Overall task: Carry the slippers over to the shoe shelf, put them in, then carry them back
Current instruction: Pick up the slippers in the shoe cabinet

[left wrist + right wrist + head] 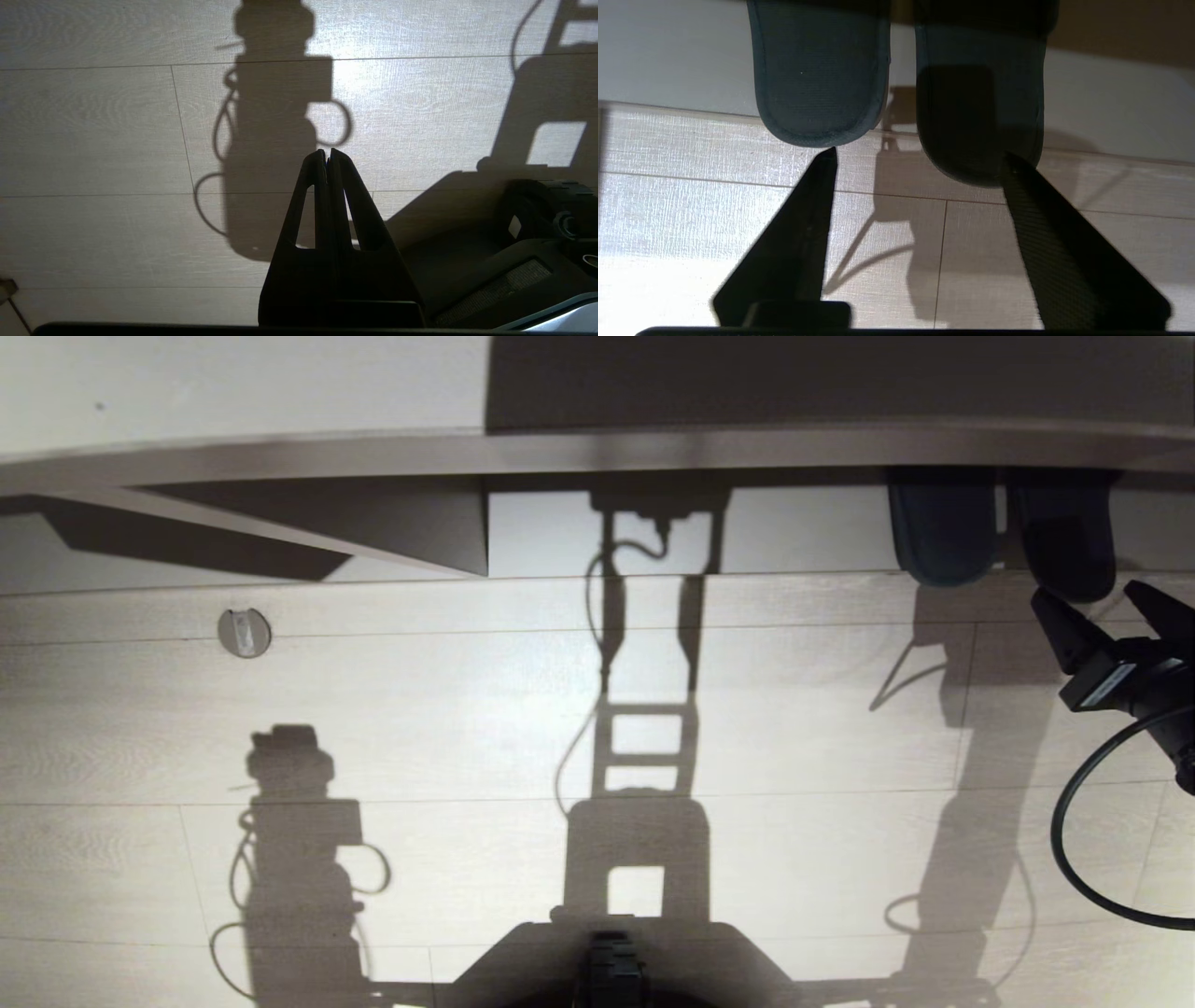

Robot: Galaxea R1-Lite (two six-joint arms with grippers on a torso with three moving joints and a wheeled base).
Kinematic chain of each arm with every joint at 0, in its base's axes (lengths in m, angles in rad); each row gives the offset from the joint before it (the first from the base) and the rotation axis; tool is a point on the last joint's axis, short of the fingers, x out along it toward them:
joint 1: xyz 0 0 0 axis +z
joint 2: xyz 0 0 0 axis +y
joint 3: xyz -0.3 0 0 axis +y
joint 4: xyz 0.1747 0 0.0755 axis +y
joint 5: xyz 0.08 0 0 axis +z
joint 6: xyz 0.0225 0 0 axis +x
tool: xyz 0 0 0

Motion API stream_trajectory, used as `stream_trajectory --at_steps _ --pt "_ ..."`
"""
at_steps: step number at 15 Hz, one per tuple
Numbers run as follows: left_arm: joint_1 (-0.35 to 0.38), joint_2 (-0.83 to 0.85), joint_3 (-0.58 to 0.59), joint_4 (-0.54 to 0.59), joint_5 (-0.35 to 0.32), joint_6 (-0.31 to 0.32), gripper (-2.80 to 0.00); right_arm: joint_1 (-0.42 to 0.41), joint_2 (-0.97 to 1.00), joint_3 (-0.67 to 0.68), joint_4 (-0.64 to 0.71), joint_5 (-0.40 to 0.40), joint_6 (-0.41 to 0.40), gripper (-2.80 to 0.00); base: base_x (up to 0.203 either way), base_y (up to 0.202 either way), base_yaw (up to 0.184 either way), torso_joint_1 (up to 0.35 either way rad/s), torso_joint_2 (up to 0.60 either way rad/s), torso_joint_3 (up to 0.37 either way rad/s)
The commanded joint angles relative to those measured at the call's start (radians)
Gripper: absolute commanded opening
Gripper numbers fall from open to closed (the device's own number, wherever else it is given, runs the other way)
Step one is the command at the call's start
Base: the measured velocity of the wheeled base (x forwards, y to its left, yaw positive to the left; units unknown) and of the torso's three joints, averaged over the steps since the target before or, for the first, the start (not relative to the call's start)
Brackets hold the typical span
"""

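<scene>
The two dark slippers [943, 532] [1069, 546] lie side by side in the right part of the shoe shelf [794, 537], a low pale compartment with a vertical divider. Their rounded ends stick out over the shelf's front edge toward me. My right gripper [1090, 607] hovers just in front of them, open, with nothing between its fingers. In the right wrist view its tips [919, 156] stand close to the ends of both slippers [819, 74] [980, 102]. My left gripper [327, 151] hangs shut and empty over the floor.
A pale plank floor spreads in front of the shelf, crossed by my own shadows. A round metal fitting [244, 633] sits in the floor at the left. A black cable [1074, 859] loops below the right arm. My base [616, 971] shows at the bottom.
</scene>
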Motion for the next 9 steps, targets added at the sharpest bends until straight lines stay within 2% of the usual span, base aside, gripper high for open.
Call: stream_trajectory --at_steps 1,5,9 --pt "0.000 0.000 0.000 -0.001 0.000 0.000 -2.80 -0.001 -0.013 0.026 -0.010 0.000 0.000 0.00 0.000 0.000 0.000 0.000 0.00 0.000" --pt "0.000 0.000 0.000 -0.001 0.000 0.001 -2.80 -0.001 -0.012 0.071 -0.064 0.000 0.003 0.00 0.000 0.000 0.000 0.000 0.00 0.000" --pt "0.000 0.000 0.000 -0.001 0.000 0.001 -2.80 -0.023 0.034 0.022 -0.070 0.000 0.009 0.00 0.000 0.000 0.000 0.000 0.00 0.000"
